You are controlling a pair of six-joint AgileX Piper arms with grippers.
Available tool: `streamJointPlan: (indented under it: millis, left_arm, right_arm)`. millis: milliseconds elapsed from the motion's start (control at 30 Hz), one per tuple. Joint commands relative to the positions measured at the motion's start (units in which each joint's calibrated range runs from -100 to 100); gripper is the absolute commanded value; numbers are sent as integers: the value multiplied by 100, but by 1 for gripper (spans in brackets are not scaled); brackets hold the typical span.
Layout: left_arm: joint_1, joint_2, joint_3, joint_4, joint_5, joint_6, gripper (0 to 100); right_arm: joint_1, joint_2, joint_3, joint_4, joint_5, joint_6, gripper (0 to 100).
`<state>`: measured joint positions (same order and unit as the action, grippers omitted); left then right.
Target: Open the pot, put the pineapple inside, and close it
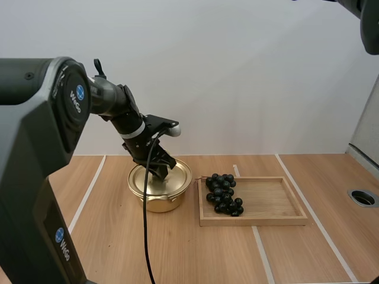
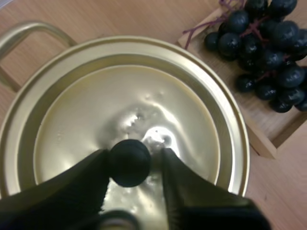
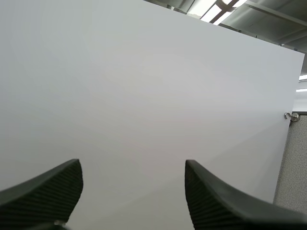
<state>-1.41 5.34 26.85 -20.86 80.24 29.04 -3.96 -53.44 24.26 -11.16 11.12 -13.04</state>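
High view: pot [image 1: 160,200] lidded; grapes [image 1: 224,192] in tray [image 1: 272,204] at right. Left gripper [image 2: 134,154] slightly spread astride knob [image 2: 129,163]; right gripper [image 3: 132,177] spread, empty.

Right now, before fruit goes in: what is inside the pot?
The lid covers the pot, so its inside is hidden. The left fingers flank the lid's black knob. The grapes lie on the tray beside it.

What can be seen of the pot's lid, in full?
The lid is round, gold-coloured, shiny metal by its look, with stepped rings and a black ball knob at its centre. It lies flat on the pot, closing it. The left gripper hangs over it, open, one finger at each side of the knob, very close.
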Motion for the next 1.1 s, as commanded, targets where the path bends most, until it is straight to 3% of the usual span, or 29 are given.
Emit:
streamJointPlan:
  millis: [0, 267, 333, 433, 600, 833, 1067]
  left_arm:
    - [-6, -26, -2, 55, 348, -67, 100]
    - [-6, -855, -1316, 45, -122, -103, 100]
    - [2, -1158, -1835, 34, -509, -489, 100]
    - [27, -1641, -2700, 20, -1407, -1312, 100]
    - [27, -2484, -3575, 7, -3545, -1922, 100]
    - [27, -3707, -3644, 51, -6711, -2045, 100]
    - [27, -4267, -3570, 40, -7048, -2085, 100]
  right_arm:
    - [-23, -16, 8, -43, -48, -73, 100]
    - [-23, 143, 8, -43, -48, -73, 100]
    - [-23, 232, 8, -66, 33, -73, 100]
    - [-23, 419, 8, -124, 214, -73, 100]
    - [-23, 719, 8, -164, 283, -73, 100]
    - [-23, 825, 8, -164, -187, -73, 100]
    - [-23, 781, 8, -151, -212, -33, 100]
